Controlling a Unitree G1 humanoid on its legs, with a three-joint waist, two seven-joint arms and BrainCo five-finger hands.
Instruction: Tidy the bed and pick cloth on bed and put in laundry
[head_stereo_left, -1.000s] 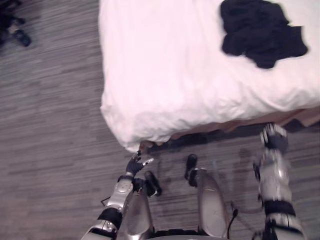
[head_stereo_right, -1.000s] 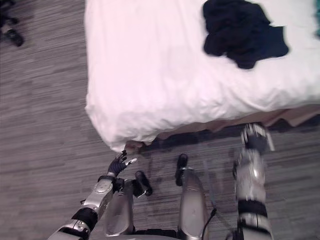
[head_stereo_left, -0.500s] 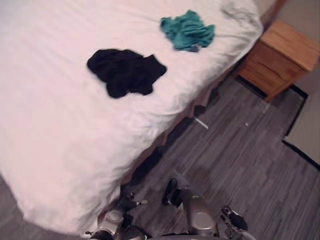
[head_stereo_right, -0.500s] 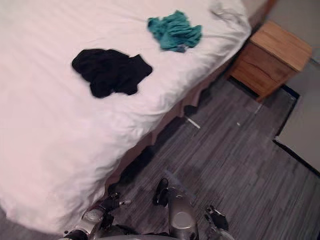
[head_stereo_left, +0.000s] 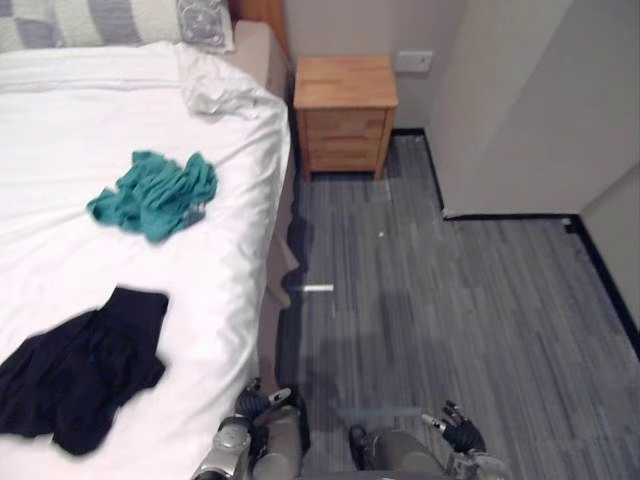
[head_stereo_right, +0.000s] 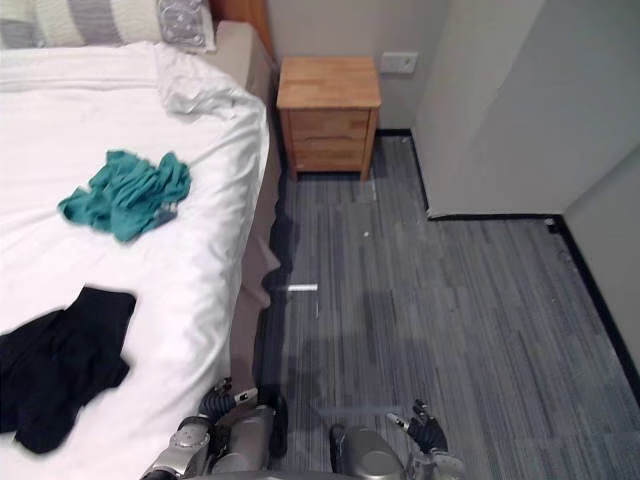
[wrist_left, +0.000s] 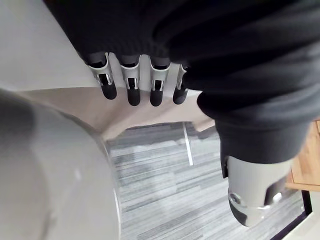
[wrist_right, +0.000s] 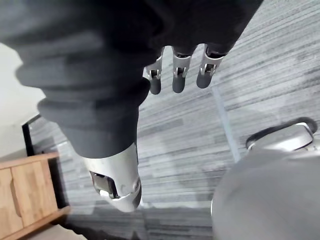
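A teal cloth (head_stereo_left: 155, 195) lies crumpled on the white bed (head_stereo_left: 235, 250), halfway up its near side. A black cloth (head_stereo_left: 80, 370) is spread on the sheet closer to me, by the bed's edge. My left hand (head_stereo_left: 262, 400) hangs low beside the bed's side, open, its fingers (wrist_left: 132, 85) straight and holding nothing. My right hand (head_stereo_left: 460, 433) hangs low over the floor, well clear of the bed, with straight fingers (wrist_right: 180, 70) and nothing in them.
A wooden nightstand (head_stereo_left: 345, 110) stands against the far wall next to the bed's head. Striped pillows (head_stereo_left: 100, 20) and a rumpled white fold (head_stereo_left: 220, 95) lie at the head. A small white strip (head_stereo_left: 317, 288) lies on the grey floor; walls (head_stereo_left: 520, 100) close in on the right.
The whole view has swung round along the bed, bringing the teal cloth and the nightstand into sight. My right hand, raised by the bed's edge before, now hangs low with straight fingers.
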